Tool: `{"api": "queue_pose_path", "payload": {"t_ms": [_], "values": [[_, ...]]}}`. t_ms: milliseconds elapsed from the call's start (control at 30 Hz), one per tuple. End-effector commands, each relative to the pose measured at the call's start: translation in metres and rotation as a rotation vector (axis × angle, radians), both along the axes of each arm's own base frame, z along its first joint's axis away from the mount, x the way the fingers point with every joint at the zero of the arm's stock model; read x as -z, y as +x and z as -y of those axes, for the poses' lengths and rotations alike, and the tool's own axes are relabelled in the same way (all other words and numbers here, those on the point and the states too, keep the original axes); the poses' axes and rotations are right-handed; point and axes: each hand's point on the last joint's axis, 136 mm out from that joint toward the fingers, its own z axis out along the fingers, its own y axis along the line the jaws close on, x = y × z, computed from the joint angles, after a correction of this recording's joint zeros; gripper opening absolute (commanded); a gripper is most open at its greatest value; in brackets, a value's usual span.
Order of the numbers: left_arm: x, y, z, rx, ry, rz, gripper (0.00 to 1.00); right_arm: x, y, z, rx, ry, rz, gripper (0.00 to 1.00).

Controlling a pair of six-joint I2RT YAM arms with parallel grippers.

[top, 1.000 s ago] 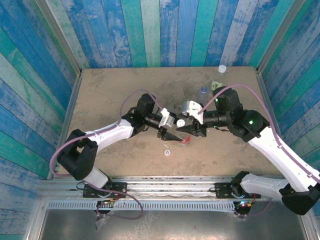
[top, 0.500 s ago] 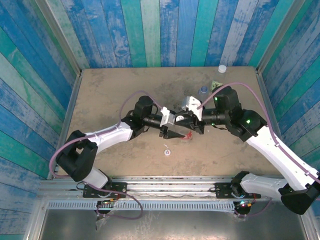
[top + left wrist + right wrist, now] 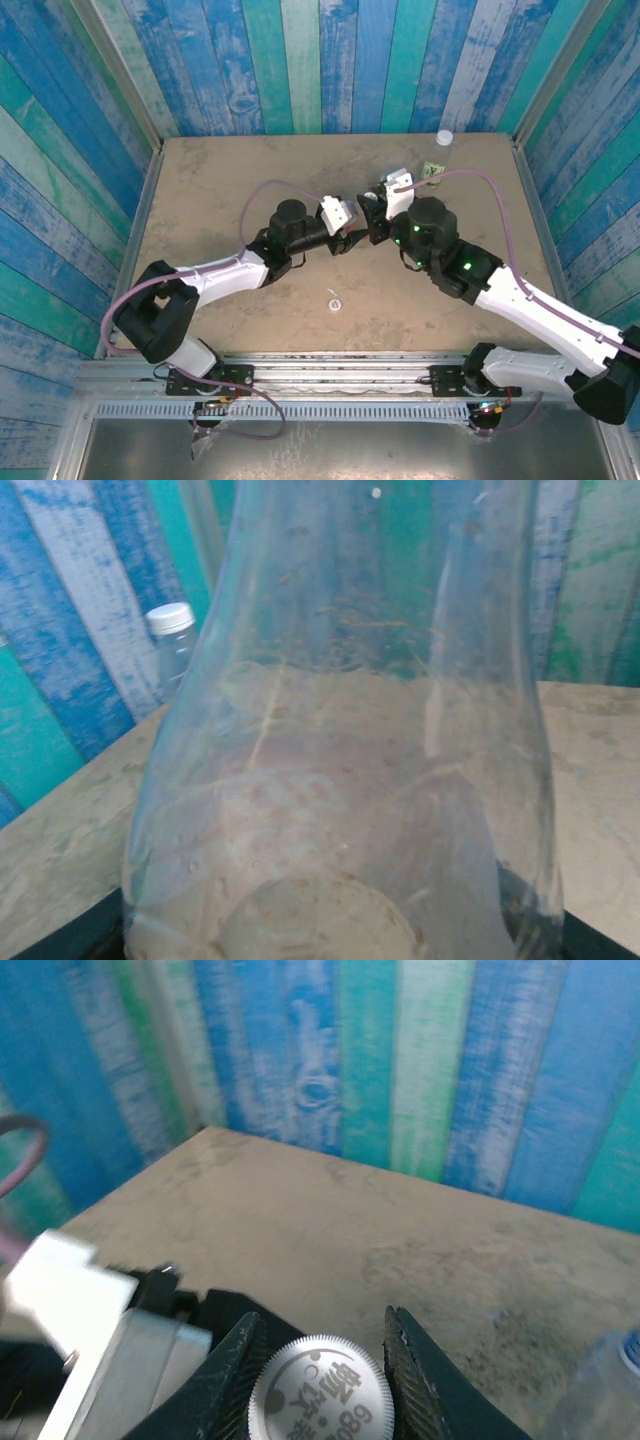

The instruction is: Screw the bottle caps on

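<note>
1. A worn tan table (image 3: pixel 220 200) fills the middle of the top view.
2. A small white cap (image 3: pixel 333 303) lies on it, lower centre.
3. A capped bottle (image 3: pixel 442 148) stands at its upper right corner.
4. A clear bottle (image 3: pixel 600 1380) stands at the lower right of the right wrist view.

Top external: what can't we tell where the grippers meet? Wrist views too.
- Top view: whether threads engage, hidden under the right gripper and left gripper.
- Left wrist: mouth of the clear bottle, cut off by the top edge.
- Right wrist: what is below the cap, cut by the bottom edge.
- Right wrist: second bottle, blurred, cut at the corner.
</note>
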Motion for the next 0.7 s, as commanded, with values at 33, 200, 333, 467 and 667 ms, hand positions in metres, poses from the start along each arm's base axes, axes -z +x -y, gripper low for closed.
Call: {"api": "queue_pose_path", "payload": {"t_ms": [33, 200, 333, 467, 667], "values": [[-0.029, 0.036, -0.023, -0.244, -0.107, 0.089, 0.62, 0.036, 0.015, 0.032, 0.335, -0.062, -0.092, 0.1], [-0.017, 0.025, -0.02, -0.16, -0.077, 0.059, 0.63, 0.007, 0.015, 0.023, 0.207, -0.12, -0.005, 0.25], [-0.008, -0.01, -0.009, 0.129, -0.054, 0.019, 0.63, -0.021, -0.008, -0.004, -0.182, -0.087, 0.06, 0.53], [-0.002, -0.038, -0.008, 0.339, -0.009, 0.024, 0.63, -0.032, -0.037, -0.008, -0.451, -0.07, 0.121, 0.63], [-0.004, -0.067, -0.008, 0.542, 0.035, 0.025, 0.63, -0.024, -0.074, -0.015, -0.803, -0.078, 0.093, 0.65]]}}
